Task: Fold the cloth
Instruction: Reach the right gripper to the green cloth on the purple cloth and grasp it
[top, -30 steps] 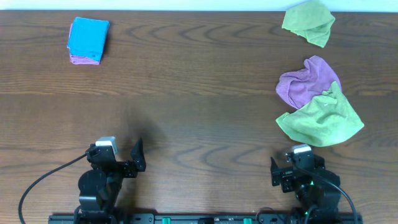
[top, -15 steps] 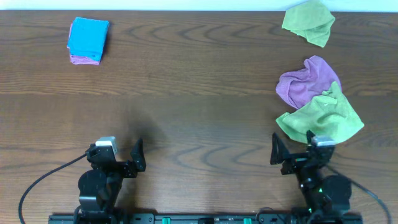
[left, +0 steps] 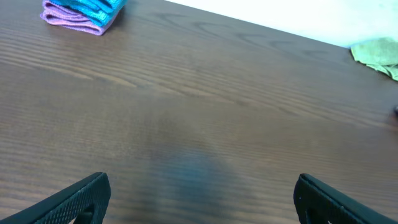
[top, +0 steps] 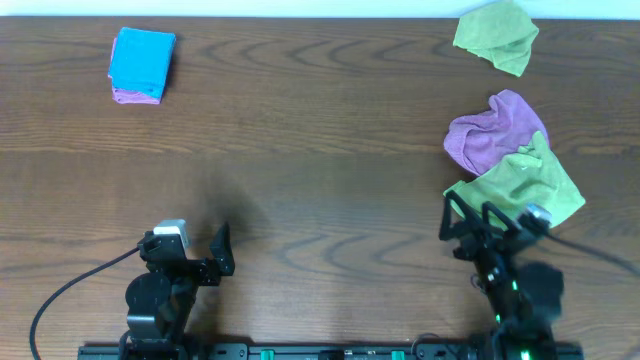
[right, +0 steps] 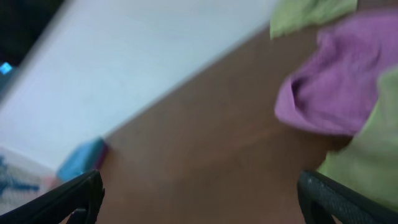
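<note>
A crumpled green cloth (top: 525,185) lies at the right of the table, overlapping a crumpled purple cloth (top: 485,130) behind it. Both show blurred in the right wrist view: the green cloth (right: 367,158) and the purple cloth (right: 339,87). My right gripper (top: 470,225) is open and empty, raised just in front of the green cloth's near edge. My left gripper (top: 215,252) is open and empty at the front left, over bare wood, far from the cloths.
A second green cloth (top: 495,35) lies crumpled at the far right corner; it also shows in the left wrist view (left: 376,53). A folded blue cloth on a folded pink one (top: 140,65) sits at the far left. The table's far edge meets a white wall.
My right arm has lifted from its rest and swung forward, up to the green cloth's near edge. The left arm has not moved.
</note>
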Controlling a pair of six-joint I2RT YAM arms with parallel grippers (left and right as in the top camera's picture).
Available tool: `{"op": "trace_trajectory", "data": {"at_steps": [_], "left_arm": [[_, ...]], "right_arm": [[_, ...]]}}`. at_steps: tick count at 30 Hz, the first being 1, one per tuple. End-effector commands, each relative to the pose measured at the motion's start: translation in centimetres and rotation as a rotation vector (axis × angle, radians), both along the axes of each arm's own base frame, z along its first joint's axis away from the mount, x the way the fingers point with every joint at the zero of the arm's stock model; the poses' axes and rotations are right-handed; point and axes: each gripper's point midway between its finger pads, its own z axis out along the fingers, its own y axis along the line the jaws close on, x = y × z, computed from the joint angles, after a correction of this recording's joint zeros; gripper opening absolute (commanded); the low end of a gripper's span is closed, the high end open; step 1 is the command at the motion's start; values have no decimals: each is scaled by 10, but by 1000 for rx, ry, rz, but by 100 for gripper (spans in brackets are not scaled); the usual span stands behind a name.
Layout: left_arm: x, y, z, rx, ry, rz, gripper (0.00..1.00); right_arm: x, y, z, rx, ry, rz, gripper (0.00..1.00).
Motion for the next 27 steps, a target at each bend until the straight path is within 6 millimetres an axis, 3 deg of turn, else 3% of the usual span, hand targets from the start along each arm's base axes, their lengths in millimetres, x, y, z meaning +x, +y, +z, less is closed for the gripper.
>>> {"op": "trace_trajectory", "data": {"at_steps": [1, 9, 12, 18, 27], "left_arm": [[0, 1, -8, 4, 15, 6, 95], [0, 1, -8, 4, 15, 6, 95], [0, 1, -8, 4, 15, 6, 95], [0, 1, -8, 4, 15, 6, 95], [0, 1, -8, 4, 14, 6, 95]], "right_arm": [[13, 11, -10, -31, 89, 79, 99], [63, 14, -22, -204, 363, 190, 99], [80, 2, -33, -289, 527, 185, 99], [99, -31, -45, -449, 753, 98, 99], [119, -49, -79, -585, 836, 65, 97]]}}
